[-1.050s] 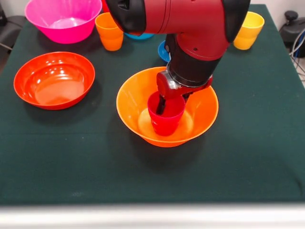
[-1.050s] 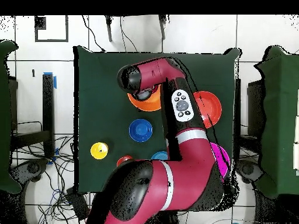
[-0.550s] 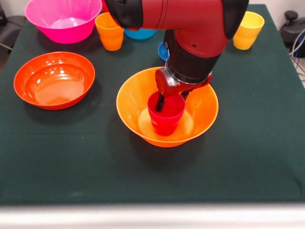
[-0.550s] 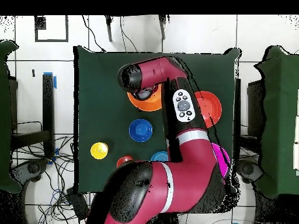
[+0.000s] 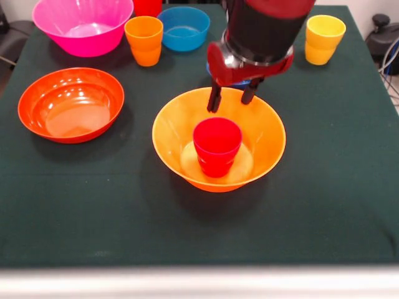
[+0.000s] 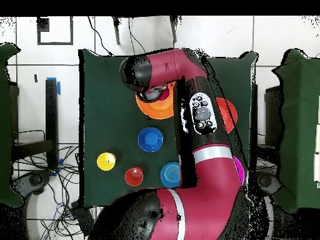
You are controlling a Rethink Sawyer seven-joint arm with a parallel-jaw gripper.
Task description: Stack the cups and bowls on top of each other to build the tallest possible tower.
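Your yellow-orange bowl (image 5: 219, 140) sits mid-worktop (image 5: 336, 187) with the red cup (image 5: 217, 147) upright inside it. Your end effector (image 5: 232, 101) hangs open and empty above the bowl's twelve-o'clock rim. Lift clear before you swing toward the light blue bowl (image 5: 183, 28) at eleven o'clock.

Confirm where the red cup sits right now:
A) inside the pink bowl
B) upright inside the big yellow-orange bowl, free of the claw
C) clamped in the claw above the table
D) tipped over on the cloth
B: the red cup stands upright in the middle of the big yellow-orange bowl, while the open claw hangs above the bowl's far rim, touching neither.
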